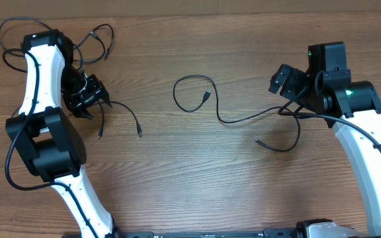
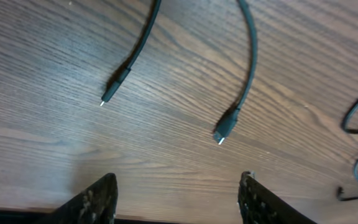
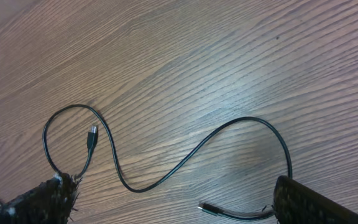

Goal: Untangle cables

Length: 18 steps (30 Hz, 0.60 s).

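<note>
Two spreads of thin black cable lie well apart on the wooden counter [image 1: 190,185].

Left cable [image 1: 126,109]: loops bunch beside the left arm. Two plug ends [image 2: 225,130] trail onto bare wood in front of the left tool [image 1: 90,98]. Left tool is partly spread, with nothing between its fingers [image 2: 98,199] and clear of both plugs. One cord or two here, cannot tell.

Middle cable [image 1: 242,120]: one open loop with a plug lying inside it, then an S-curve running under the right tool [image 1: 286,80]. Right tool is spread wide above that curve. The cable lies flat on the wood, ungripped.
</note>
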Available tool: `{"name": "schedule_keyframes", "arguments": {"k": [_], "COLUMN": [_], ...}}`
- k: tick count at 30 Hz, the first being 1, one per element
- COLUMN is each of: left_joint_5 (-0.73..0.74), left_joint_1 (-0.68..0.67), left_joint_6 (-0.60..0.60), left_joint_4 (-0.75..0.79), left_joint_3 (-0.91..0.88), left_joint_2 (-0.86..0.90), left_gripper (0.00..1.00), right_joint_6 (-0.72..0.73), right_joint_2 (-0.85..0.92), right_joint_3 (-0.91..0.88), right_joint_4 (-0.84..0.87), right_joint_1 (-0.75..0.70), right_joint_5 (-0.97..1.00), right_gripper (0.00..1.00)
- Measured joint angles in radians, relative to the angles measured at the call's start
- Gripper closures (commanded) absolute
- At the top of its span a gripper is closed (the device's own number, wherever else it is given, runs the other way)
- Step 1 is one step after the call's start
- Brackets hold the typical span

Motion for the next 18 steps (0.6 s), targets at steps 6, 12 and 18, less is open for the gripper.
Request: {"name": "schedule_keyframes", "arguments": {"k": [6, 12, 18], "left_joint_5": [0.009, 0.011, 0.014], "left_joint_1": [0.017, 0.042, 0.093], "left_joint_6": [0.000, -0.029, -0.052], "left_joint_4": [-0.035, -0.047, -0.060], "left_joint_3": [0.112, 0.202, 0.204], "left_joint_2": [0.000, -0.002, -0.003], "left_gripper": [0.29, 0.00, 0.00], "right_joint_6": [0.000, 0.000, 0.000], "right_joint_2": [0.000, 0.000, 0.000], "right_joint_3": [0.000, 0.000, 0.000], "right_joint_4": [0.000, 0.000, 0.000], "right_joint_1": [0.000, 0.000, 0.000], "right_joint_5": [0.001, 0.000, 0.000], "right_gripper": [0.00, 0.00, 0.00]}}
